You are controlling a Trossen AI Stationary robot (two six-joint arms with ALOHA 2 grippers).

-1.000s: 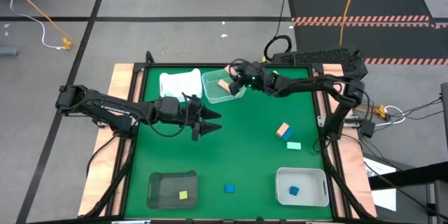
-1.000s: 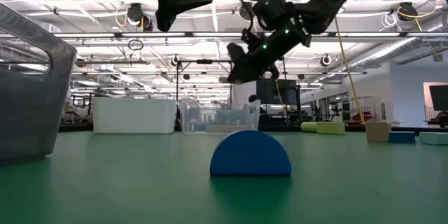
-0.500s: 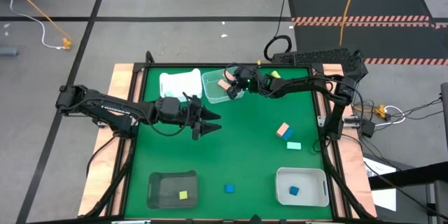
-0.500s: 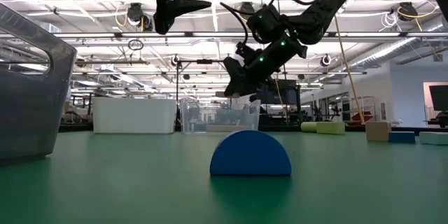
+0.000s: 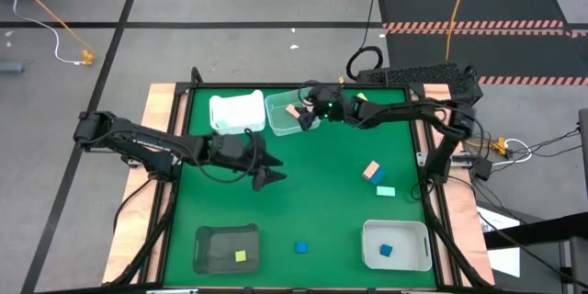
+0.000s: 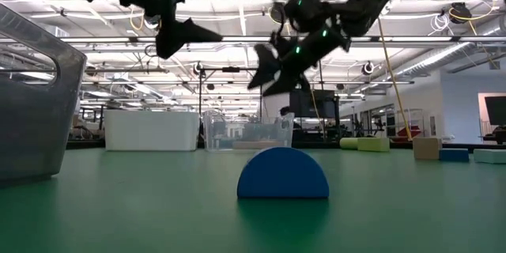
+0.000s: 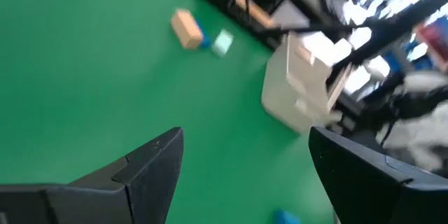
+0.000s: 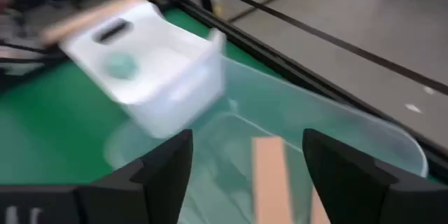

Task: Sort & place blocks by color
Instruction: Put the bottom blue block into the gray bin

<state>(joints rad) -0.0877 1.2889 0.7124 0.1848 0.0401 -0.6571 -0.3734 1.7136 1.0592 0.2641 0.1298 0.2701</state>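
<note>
My right gripper (image 5: 304, 119) (image 8: 248, 143) hangs open over the clear bin (image 5: 288, 117) at the far edge. A tan bar (image 8: 269, 175) (image 5: 292, 110) lies in that bin, below the fingers. My left gripper (image 5: 269, 176) (image 7: 246, 136) is open above the bare mat left of centre. Loose on the mat are a tan block (image 5: 372, 170) with a blue one beside it, a mint block (image 5: 385, 190) and a blue block (image 5: 300, 248) (image 6: 283, 174).
A white bin (image 5: 236, 111) holding a mint block (image 8: 122, 64) stands beside the clear bin. A dark bin (image 5: 224, 247) near left holds a yellow-green block (image 5: 241, 256). A white bin (image 5: 396, 244) near right holds a blue block (image 5: 386, 250).
My right gripper has dipped toward the clear bin and risen again, staying over it. My left gripper has swung a little toward the near edge, come lower and turned, its fingers still apart.
</note>
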